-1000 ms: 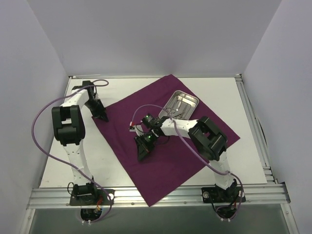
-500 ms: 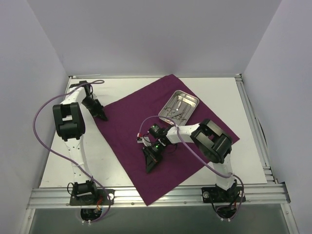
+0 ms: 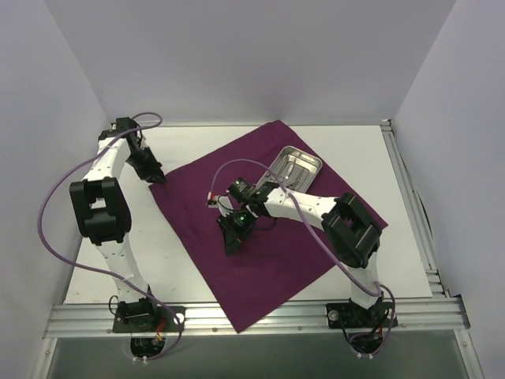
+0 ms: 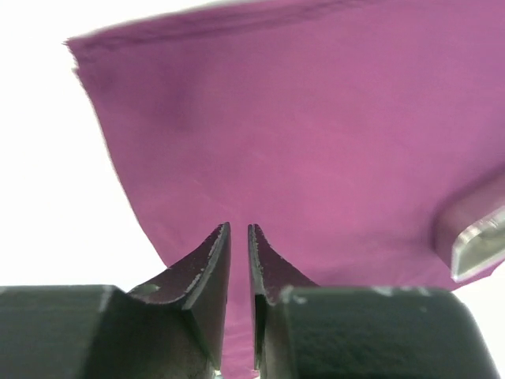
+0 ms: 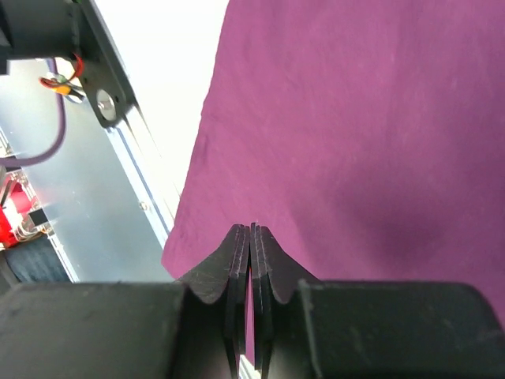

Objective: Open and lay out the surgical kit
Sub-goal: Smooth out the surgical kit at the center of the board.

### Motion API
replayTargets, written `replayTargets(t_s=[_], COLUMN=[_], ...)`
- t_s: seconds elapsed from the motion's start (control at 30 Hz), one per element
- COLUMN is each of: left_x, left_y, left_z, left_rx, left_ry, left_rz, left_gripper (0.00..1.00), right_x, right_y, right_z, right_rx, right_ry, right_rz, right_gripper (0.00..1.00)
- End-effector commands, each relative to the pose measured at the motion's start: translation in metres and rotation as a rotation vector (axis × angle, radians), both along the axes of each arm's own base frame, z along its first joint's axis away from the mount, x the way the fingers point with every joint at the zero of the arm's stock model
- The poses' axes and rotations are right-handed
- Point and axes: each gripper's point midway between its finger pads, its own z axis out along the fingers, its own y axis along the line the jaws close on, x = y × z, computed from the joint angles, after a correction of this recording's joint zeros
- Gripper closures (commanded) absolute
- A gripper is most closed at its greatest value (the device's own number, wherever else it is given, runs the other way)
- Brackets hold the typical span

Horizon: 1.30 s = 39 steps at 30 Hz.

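Seems past the unwrap stage: maroon cloth wrap [image 3: 268, 264] spread flat on the table [image 3: 359, 154]. Steel tray [image 3: 316, 163] on its far-right part w/ ring-handled instruments [image 3: 293, 170] inside (not yet laid out, prob. the work left). Left gripper [image 3: 160, 180] at cloth's left corner, jaws a crack apart, empty. Right gripper [image 3: 230, 246] above cloth centre, pinched together, empty.

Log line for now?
cloth spread out | tray on cloth, far side | left end effector slightly open near cloth's left corner | right end effector shut over cloth
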Motion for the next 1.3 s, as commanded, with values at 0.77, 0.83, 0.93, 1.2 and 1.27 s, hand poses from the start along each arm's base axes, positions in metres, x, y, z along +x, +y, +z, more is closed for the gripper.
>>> replayTargets(t_s=[0.77,0.83,0.93,1.2,1.27], left_x=[-0.039,-0.033,-0.026,-0.001,-0.004], left_y=[-0.007,0.001,0.006,-0.015,-0.025], left_z=[-0.099,-0.097,-0.094,-0.005,0.011], left_rx=[-0.001,0.006,0.022,0.073,0.069], left_ry=[0.243,0.234,0.223,-0.008,-0.033], left_rz=[-0.015,-0.010,-0.018,-0.101,-0.115], left_gripper=[0.98,0.98,0.98,0.84,0.83], right_x=[-0.064,-0.066,-0.063,-0.003,0.010], right_y=[-0.048,-0.053,-0.055,-0.041,-0.030], right_z=[-0.071,-0.063,-0.051,0.017,0.034], right_rx=[-0.185,-0.188,-0.200,-0.070,0.002], right_ry=[0.201,0.194,0.170,0.010,-0.039], right_rz=[0.014,-0.010,-0.043,-0.179,-0.116], right_gripper=[1.00,1.00,1.00,1.00,1.00])
